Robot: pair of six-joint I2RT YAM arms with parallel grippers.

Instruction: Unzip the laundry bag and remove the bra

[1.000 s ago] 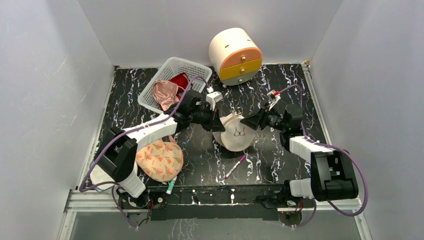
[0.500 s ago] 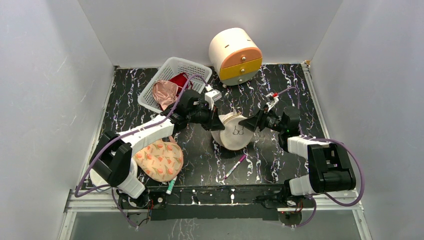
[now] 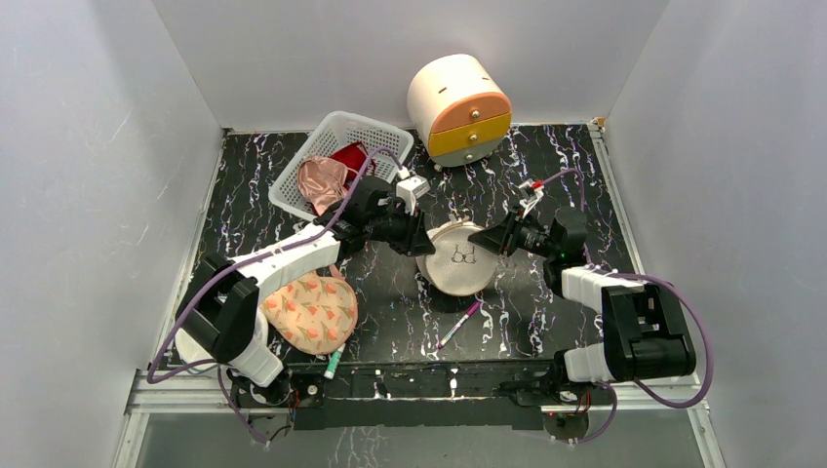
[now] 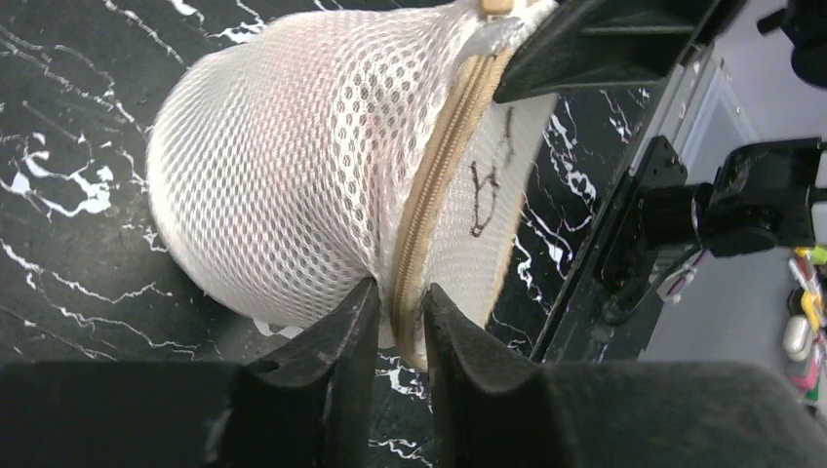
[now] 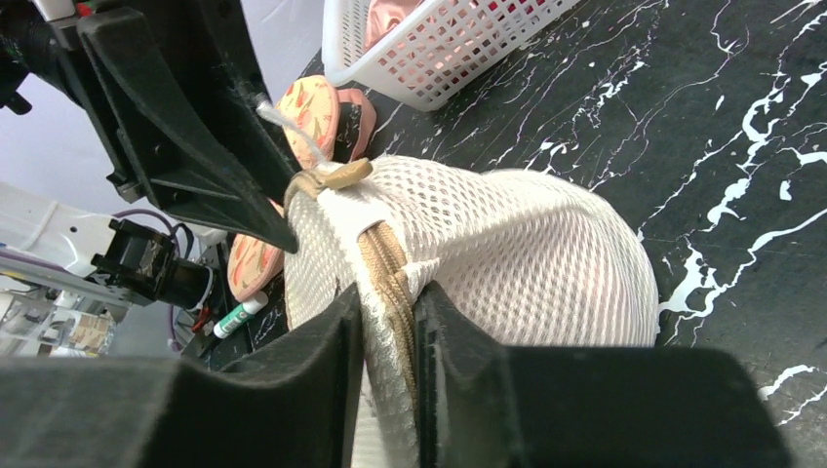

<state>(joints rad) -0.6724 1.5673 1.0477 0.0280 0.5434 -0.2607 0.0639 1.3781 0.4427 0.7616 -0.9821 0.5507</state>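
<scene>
We hold the laundry bag (image 3: 456, 261) with 2 grippers, 1 on each side.

The bag is in the middle of the black table (image 3: 546, 175), with its flat face and the little bra drawing turned up. Our left gripper (image 4: 398, 297) is starting to open on the bag's edge, with 1 finger on each side of the tan zip (image 4: 434, 185). Our right gripper (image 5: 388, 297) is closed on the far edge, pinching the zip band there. The zip pull (image 5: 332, 177) sticks up just above the right fingers. We cannot tell how far the zip is open. A white basket (image 3: 293, 190) with pink and red cloth sits behind the left arm. A flowery peach pad (image 3: 312, 310) lies near the left arm's base, and a pink pen (image 3: 458, 324) lies just in front of the bag.
</scene>
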